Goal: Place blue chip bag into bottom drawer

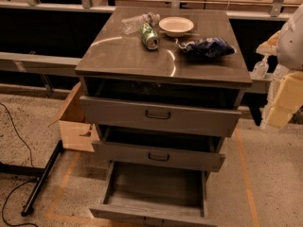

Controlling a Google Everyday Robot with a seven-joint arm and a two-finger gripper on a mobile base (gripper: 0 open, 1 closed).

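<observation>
Bottom drawer (pixel 156 186) is opened at 6 o'clock to receive blue chip bag (pixel 208 47); tool (pixel 281 105) is held at 3 o'clock, gripper open and empty.

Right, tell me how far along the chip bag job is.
Done: the bottom drawer stands pulled open, its floor bare. In hand: nothing visibly; the end effector hangs at the right edge, beside the cabinet, apart from the chip bag. Left: the bag lies on the cabinet top, not yet grasped or lowered into the drawer.
</observation>
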